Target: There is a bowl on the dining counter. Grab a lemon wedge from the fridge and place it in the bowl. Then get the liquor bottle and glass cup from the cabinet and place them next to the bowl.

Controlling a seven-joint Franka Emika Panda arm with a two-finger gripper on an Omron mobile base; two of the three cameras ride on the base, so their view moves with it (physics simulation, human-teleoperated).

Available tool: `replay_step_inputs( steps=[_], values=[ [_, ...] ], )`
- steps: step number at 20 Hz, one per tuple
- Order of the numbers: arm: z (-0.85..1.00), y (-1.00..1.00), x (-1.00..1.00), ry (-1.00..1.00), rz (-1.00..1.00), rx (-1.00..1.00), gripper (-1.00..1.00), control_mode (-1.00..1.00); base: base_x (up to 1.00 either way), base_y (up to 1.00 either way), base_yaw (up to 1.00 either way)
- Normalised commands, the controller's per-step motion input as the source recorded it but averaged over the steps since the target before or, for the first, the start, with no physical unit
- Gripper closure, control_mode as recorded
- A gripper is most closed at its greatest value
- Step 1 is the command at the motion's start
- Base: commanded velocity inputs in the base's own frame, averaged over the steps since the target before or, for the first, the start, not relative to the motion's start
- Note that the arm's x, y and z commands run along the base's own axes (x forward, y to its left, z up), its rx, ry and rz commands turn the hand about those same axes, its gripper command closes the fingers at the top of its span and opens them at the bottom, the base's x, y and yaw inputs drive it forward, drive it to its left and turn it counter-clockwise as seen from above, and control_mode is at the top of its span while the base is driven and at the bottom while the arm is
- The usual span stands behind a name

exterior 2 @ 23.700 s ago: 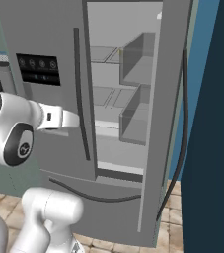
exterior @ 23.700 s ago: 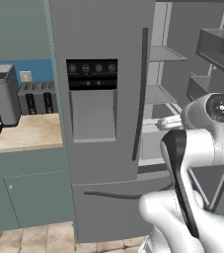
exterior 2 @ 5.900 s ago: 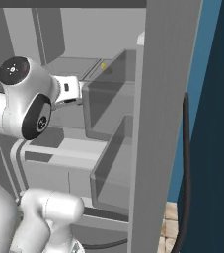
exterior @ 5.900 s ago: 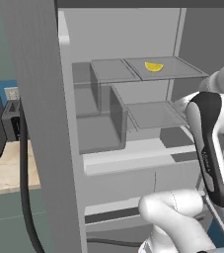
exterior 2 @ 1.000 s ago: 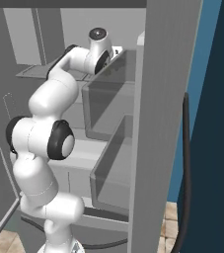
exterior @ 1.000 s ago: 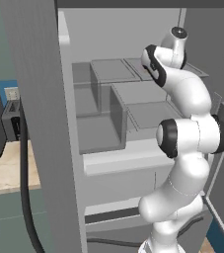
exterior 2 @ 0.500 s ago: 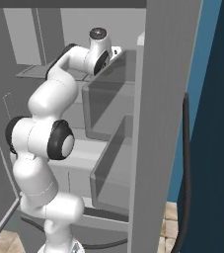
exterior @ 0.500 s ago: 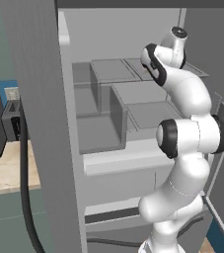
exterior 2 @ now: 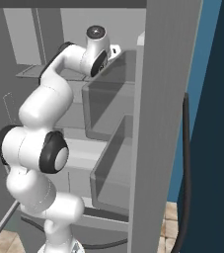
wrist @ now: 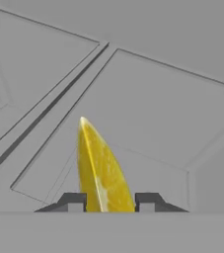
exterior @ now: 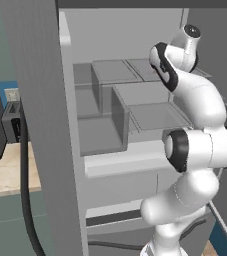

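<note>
No readable text or brand marks anywhere in frame. Gripper (wrist: 106, 202) is clamped on the lemon wedge (wrist: 100, 170): 2 dark fingertips (wrist: 73, 201) press its sides, wedge standing point-up between them over a grey shelf panel inside the fridge (exterior: 40, 100). Arm (exterior: 192, 105) reaches up to the top shelf (exterior: 135, 70) in both base views. Versus 1 s ago: arm has drawn back a little, jaws have closed in. Versus 6 s ago: wedge lay on the top shelf, arm was low and folded.
</note>
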Motion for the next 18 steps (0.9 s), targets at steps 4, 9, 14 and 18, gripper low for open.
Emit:
replay_step_inputs(
  steps=[4,9,14,18],
  values=[
    [0.0,0.02,-0.79,-0.18,0.0,-0.01,1.0,-1.0,0.0,0.0,0.0],
    [0.01,0.11,-0.92,-0.18,0.0,0.0,1.0,-1.0,0.0,0.0,0.0],
    [0.13,0.05,-0.92,-0.02,0.0,0.0,1.0,-1.0,0.0,0.0,0.0],
    [0.23,0.02,-0.92,0.0,0.0,0.0,1.0,-1.0,0.0,0.0,0.0]
  ],
)
